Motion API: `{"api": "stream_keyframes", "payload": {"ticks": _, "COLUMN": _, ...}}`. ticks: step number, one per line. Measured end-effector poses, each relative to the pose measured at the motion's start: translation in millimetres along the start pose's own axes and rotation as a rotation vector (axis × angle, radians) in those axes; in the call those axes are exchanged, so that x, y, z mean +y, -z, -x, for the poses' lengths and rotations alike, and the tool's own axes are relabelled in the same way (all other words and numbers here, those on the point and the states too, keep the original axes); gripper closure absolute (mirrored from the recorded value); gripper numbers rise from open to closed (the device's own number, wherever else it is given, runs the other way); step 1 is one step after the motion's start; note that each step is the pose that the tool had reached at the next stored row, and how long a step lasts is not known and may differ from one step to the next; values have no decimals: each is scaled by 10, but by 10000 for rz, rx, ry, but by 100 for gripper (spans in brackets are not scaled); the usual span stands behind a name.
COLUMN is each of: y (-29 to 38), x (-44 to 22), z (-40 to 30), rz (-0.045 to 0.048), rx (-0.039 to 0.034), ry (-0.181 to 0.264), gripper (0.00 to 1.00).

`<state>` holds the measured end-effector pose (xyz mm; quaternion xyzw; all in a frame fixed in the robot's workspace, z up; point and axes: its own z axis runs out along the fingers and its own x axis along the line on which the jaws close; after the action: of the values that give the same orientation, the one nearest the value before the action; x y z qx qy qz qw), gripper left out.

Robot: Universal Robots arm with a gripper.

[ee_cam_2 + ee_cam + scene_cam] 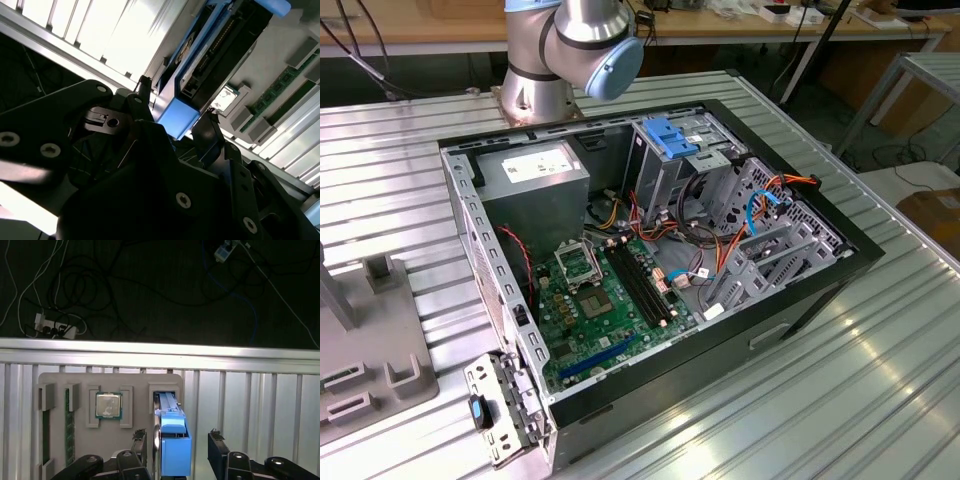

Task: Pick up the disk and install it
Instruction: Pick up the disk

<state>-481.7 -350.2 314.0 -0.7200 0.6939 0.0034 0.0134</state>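
The arm [570,45] rises from its base at the far edge of the table [800,400], behind the open case [650,250]. It bends at a blue-capped shoulder joint and runs up out of the exterior view.

In both wrist views the gripper [177,432] points straight down over a grey tray [100,440]. In the exterior view the tray [370,350] lies on the table at the exterior view's left of the case.

The fingers [216,445] are spread apart and straddle the disk [175,452] without clamping it. One finger stands just beside the disk's metal face. The other has a clear gap to the blue rail.

The disk stands on edge in a slot of the tray, with one blue end up between the fingers. In the second wrist view the gripper [178,96] has the same stance, with a fingertip on either side of the disk [177,117].

Also on the tray, a CPU [108,405] sits in a recess near the disk, and a RAM stick [68,425] stands in a slot farther from it. Past the table's edge, cables [100,285] lie on a dark floor.
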Motion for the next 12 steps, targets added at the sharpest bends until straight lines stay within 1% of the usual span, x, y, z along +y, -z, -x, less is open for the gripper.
{"api": "stream_keyframes", "payload": {"ticks": 3, "y": -16, "x": 0, "z": -1, "rz": -2, "rx": 0, "ry": 0, "gripper": 40}}
{"api": "stream_keyframes", "payload": {"ticks": 5, "y": -55, "x": 1, "z": -2, "rz": 0, "rx": 0, "ry": 0, "gripper": 40}}
{"api": "stream_keyframes", "payload": {"ticks": 6, "y": -64, "x": 1, "z": -2, "rz": 0, "rx": 0, "ry": 0, "gripper": 40}}
{"api": "stream_keyframes", "payload": {"ticks": 12, "y": -83, "x": 1, "z": -2, "rz": 1, "rx": 1, "ry": 0, "gripper": 40}}
